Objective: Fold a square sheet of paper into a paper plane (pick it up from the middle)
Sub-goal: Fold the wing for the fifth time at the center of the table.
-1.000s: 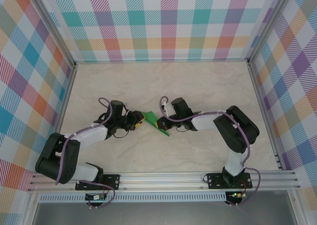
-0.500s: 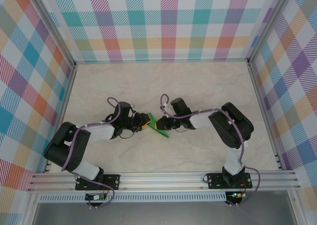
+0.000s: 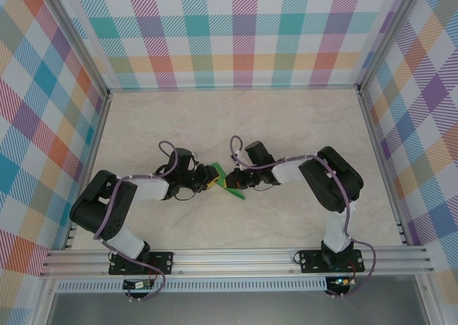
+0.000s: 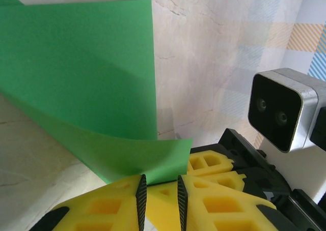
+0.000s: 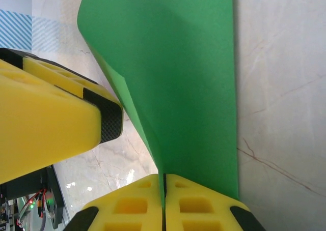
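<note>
Fold in hand: square sheet of paper mid-table, between the two grippers.
Right gripper clamped flat on one edge of the sheet. Left gripper narrowly apart around a curled corner, not yet pinching. Best closed only with that corner square between the pads and edges matched, leaving the right clamp fixed for a straight crease.

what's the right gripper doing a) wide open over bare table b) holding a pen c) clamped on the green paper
c, in the right wrist view the right gripper has its jaws pressed together with the green paper caught between them
</note>
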Robot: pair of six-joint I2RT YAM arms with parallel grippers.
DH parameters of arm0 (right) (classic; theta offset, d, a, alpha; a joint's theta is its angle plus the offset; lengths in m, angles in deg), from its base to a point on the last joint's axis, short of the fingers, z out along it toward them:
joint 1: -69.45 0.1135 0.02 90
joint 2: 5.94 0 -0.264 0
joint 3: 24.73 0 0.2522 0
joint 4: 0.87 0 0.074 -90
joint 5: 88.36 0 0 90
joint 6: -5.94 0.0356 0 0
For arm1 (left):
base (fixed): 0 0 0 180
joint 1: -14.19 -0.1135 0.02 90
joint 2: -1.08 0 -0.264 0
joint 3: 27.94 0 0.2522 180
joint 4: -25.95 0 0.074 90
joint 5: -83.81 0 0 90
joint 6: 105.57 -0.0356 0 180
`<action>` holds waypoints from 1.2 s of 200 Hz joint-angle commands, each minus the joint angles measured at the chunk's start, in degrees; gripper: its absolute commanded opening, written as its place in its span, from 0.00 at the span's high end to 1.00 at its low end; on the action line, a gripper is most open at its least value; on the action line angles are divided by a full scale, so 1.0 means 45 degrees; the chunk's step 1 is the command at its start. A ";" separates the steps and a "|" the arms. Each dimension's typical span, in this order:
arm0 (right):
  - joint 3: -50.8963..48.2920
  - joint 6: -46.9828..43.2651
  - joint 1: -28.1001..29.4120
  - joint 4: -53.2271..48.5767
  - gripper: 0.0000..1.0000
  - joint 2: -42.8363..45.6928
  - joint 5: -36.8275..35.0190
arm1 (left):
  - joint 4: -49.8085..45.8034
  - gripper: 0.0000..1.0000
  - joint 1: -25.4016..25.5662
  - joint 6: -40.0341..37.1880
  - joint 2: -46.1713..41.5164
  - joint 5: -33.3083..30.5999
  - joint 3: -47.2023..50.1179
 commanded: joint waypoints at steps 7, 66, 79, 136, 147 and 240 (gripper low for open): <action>0.0327 -0.0371 -0.0050 -0.0436 0.93 -0.0212 0.0236 | 0.0105 0.76 0.0170 -0.0456 0.0289 0.0116 -0.0491; 0.0549 -0.0590 -0.0051 -0.1014 0.86 0.0072 0.0290 | -0.0490 0.78 0.0190 -0.0943 0.0616 -0.0085 -0.0773; 0.0637 -0.0747 -0.0051 -0.1253 0.84 0.0188 0.0295 | -0.0480 0.79 0.0174 -0.0961 0.0698 -0.0084 -0.0811; 0.0961 -0.1715 -0.0051 -0.2580 0.77 0.0661 -0.0092 | -0.0859 0.79 0.0189 -0.1164 0.0874 -0.0101 -0.1193; 0.0962 -0.1896 -0.0053 -0.2756 0.76 0.0738 -0.0132 | -0.0861 0.79 0.0188 -0.1164 0.0912 -0.0090 -0.1237; 0.0926 -0.3441 -0.0051 -0.4197 0.75 0.1030 -0.0868 | -0.0930 0.80 0.0189 -0.1248 0.1144 -0.0070 -0.1509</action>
